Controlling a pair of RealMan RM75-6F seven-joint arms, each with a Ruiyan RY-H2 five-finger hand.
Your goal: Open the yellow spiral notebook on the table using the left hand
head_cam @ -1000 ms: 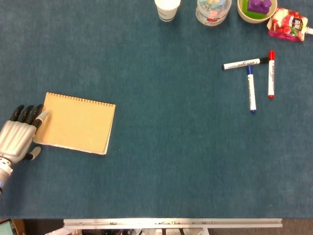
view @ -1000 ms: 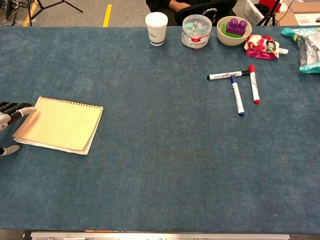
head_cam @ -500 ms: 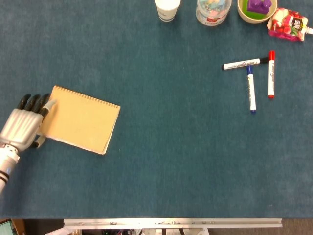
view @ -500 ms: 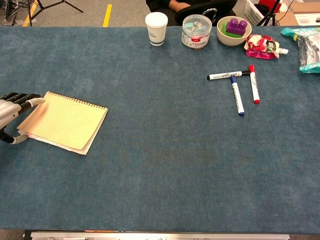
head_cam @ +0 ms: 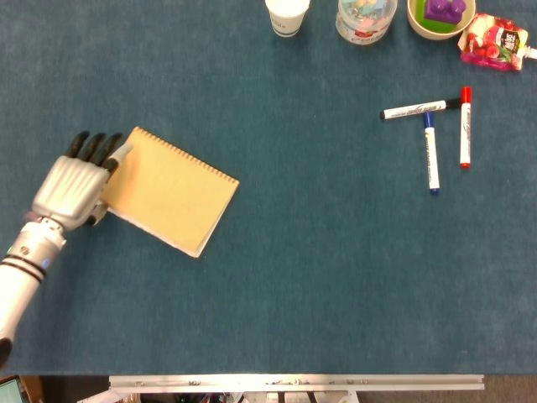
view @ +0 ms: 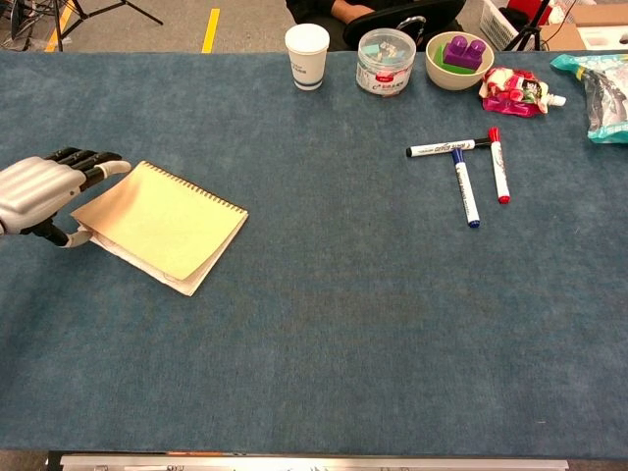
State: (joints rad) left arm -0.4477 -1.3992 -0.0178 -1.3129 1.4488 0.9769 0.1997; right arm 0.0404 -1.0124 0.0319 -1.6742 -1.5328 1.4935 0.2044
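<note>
Notebook (head_cam: 172, 191), yellow with spiral binding along its upper right edge, lying closed and skewed on the left part of the blue table (head_cam: 302, 277), its left edge lifting slightly in the chest view with pale pages showing underneath. Left hand (head_cam: 74, 183) pressing against that left edge, dark fingertips (head_cam: 94, 144) reaching past the top corner and thumb tucking under the cover, seemingly pinching it; right hand not showing in either view. Markers (head_cam: 432, 138) lying close together to the right, black, blue and red, with white cup (head_cam: 287, 15), clear tub (head_cam: 366, 18), bowl (head_cam: 438, 18) and snack pouch (head_cam: 495, 42) standing along the far edge.
</note>
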